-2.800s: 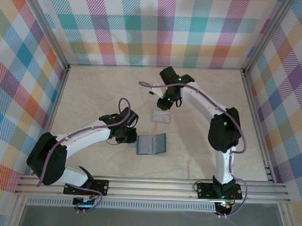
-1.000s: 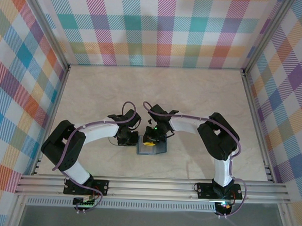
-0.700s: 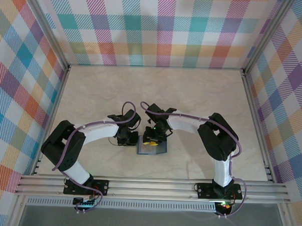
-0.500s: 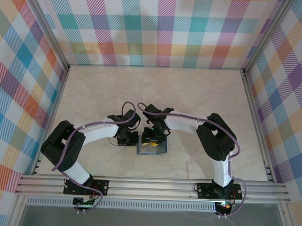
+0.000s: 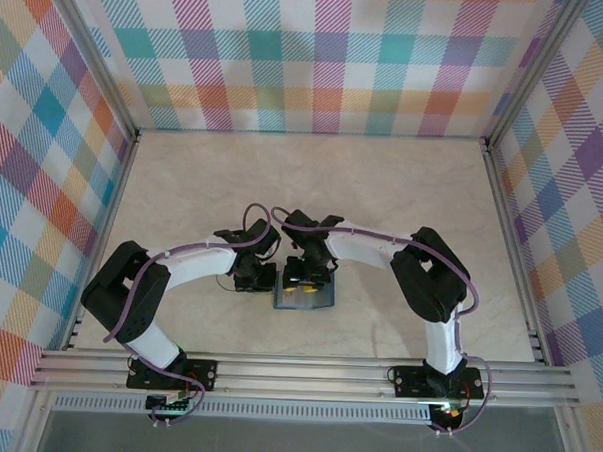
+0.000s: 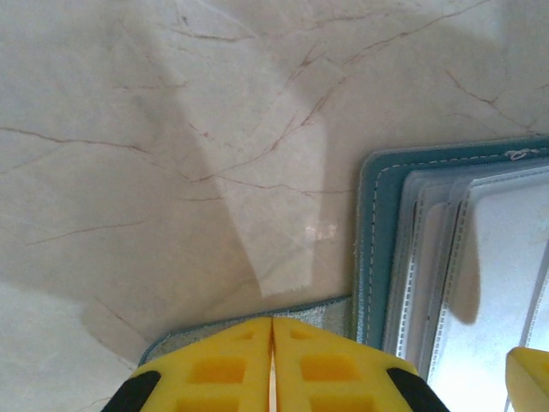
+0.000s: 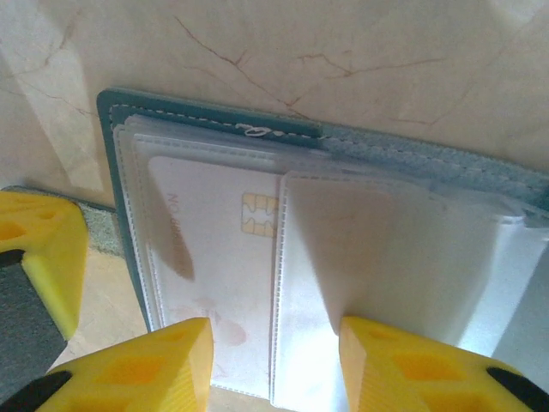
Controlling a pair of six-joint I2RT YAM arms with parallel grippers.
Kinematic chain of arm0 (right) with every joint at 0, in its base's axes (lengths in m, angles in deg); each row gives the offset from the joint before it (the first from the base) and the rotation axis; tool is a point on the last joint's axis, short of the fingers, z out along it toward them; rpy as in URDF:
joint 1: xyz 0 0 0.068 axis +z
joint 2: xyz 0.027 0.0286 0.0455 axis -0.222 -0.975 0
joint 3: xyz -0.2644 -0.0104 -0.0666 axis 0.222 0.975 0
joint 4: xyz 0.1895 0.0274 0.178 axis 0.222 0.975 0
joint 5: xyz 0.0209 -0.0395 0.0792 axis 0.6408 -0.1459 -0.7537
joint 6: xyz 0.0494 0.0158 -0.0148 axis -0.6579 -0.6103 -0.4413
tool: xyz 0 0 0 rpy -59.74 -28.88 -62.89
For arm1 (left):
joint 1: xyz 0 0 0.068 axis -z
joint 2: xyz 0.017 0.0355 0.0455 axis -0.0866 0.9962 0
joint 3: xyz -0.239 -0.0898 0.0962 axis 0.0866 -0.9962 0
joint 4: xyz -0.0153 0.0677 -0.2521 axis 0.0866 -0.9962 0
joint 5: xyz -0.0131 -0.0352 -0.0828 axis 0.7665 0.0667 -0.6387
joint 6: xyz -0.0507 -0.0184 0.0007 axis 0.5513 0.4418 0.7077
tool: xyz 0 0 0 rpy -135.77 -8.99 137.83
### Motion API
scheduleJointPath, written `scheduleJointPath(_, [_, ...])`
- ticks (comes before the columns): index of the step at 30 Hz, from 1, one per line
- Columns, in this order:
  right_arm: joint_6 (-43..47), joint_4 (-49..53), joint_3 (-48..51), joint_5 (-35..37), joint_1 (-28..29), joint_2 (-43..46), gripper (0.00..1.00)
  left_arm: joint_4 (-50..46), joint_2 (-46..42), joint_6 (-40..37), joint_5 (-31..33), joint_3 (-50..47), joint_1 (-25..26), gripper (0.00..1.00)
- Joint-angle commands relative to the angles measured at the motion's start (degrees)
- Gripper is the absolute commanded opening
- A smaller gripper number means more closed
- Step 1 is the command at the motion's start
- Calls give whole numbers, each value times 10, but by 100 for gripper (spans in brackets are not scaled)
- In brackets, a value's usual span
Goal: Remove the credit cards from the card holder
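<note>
Card holder [image 5: 316,301]: it lies open and flat on the marble-patterned table [image 6: 129,129], low centre of the top view, under the right gripper head, just right of the left one. We note a teal border with white stitching and clear sleeves [image 7: 386,257] inside.
Credit card [image 7: 210,257]: we see one pale card under the left-hand sleeve in the right wrist view, with a gold chip [image 7: 255,210] near its upper edge.
Writing: faint sideways lettering on the card begins "NO"; the rest is too blurred for us to read.
Left gripper [image 6: 272,369]: yellow pads are pressed together at the bottom edge of the left wrist view, over the grey-teal side tab [image 6: 257,311]. We cannot tell whether the tab is pinched.
Right gripper [image 7: 274,365]: fingers are parted and released, one tip over the card and the other over the neighbouring sleeve.
</note>
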Motion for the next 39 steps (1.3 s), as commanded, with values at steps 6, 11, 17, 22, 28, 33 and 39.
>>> scheduleJointPath(6, [-11, 55, -23, 38, 10, -6, 47, -6, -11, -13, -18, -11, -5, 10])
scheduleJointPath(11, [-14, 69, -29, 51, 14, -7, 50, 2, -16, -10, -21, -16, -5, 9])
scheduleJointPath(17, [-19, 72, -33, 57, 18, -15, 52, 11, -7, -9, -28, -16, -5, 10])
scheduleJointPath(22, [-23, 69, -33, 69, 21, -25, 50, 10, -5, -13, -28, -17, -5, 10])
scheduleJointPath(28, [-19, 57, -27, 59, 21, -46, 43, 11, 2, -14, -35, -14, -5, 10])
scheduleJointPath(33, [-22, 55, -17, 66, 20, -28, 39, 10, -1, -13, -33, -14, -5, 10])
scheduleJointPath(39, [-25, 29, 3, 42, 16, 6, 36, 1, -1, -16, -27, -9, -5, 10])
